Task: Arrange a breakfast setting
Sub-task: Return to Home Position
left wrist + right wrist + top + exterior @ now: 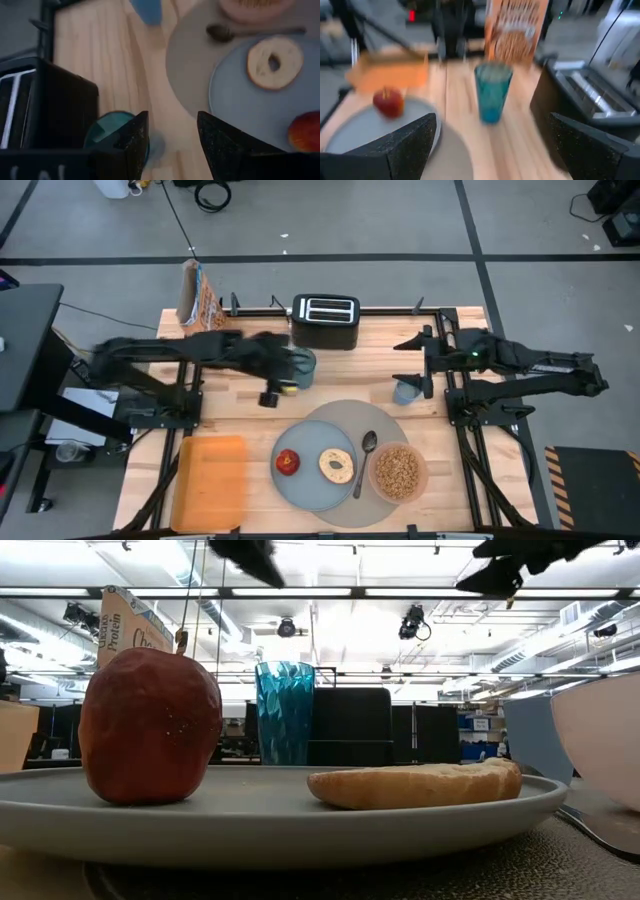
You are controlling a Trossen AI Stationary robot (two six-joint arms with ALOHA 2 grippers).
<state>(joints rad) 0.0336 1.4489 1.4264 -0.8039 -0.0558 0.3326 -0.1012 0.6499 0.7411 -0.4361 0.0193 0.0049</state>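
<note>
The teal tumbler (303, 366) stands upright on its base on the bare wood in front of the black toaster (325, 320). My left gripper (172, 145) is open just above and beside it, touching nothing; the tumbler's rim (112, 131) shows next to one finger. The grey mat (340, 415) carries the grey-blue plate (310, 488) with the red fruit (288, 463) and the bagel (336, 466), the spoon (365, 455), and the pink bowl of brown cereal (398, 472). My right gripper (495, 150) is wide open and empty at the table's right, facing the tumbler (492, 92).
An orange tray (210, 480) lies at the near left. A cereal box (195, 295) stands at the far left corner. A small blue-grey object (405, 391) sits on the wood below my right gripper. Bare wood lies between the tumbler and the mat.
</note>
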